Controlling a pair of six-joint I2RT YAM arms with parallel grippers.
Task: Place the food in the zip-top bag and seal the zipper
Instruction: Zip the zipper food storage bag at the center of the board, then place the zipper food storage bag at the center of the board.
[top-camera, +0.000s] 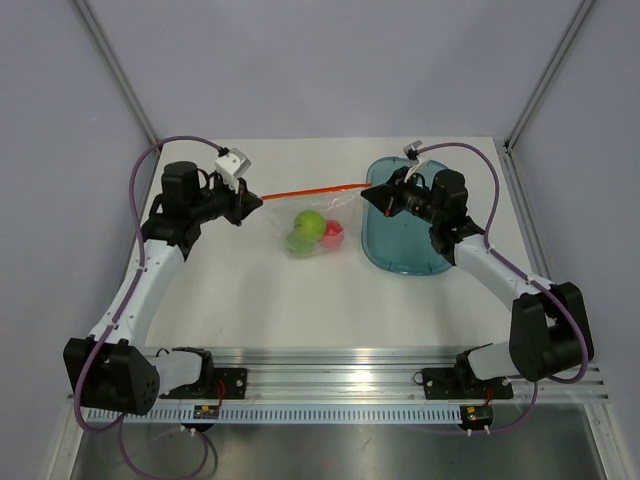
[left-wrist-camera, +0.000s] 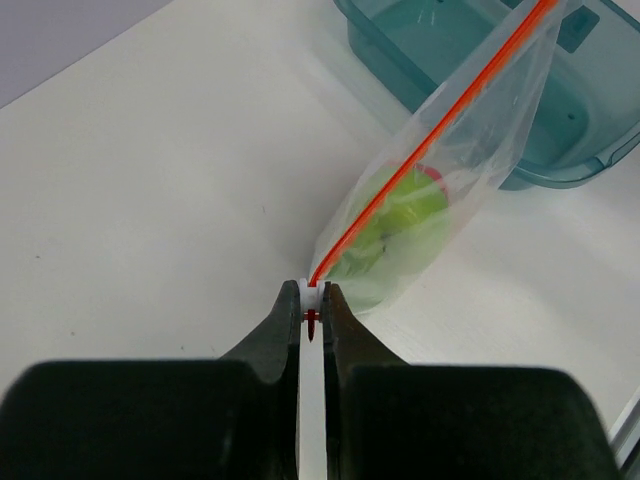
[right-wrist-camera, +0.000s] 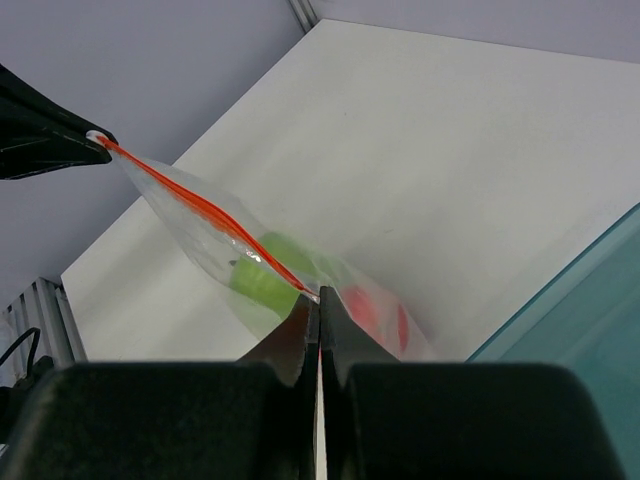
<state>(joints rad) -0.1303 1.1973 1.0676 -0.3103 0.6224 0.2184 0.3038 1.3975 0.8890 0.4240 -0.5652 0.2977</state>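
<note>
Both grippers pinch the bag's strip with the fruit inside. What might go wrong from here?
1. The left gripper and right gripper pinch only the ends of the zipper; more tension may slip it free.
2. In the right wrist view the strip looks split toward the left end, so the zip-top bag may not be fully sealed.
3. The right gripper hangs by the teal tray and might knock it.

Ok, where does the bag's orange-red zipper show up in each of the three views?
Top external: zipper, a thin near-level line just above the picture's middle.
Left wrist: zipper, a diagonal from lower centre to the top right.
Right wrist: zipper, a diagonal from upper left to lower centre.
Shared landmark: teal tray.
</note>
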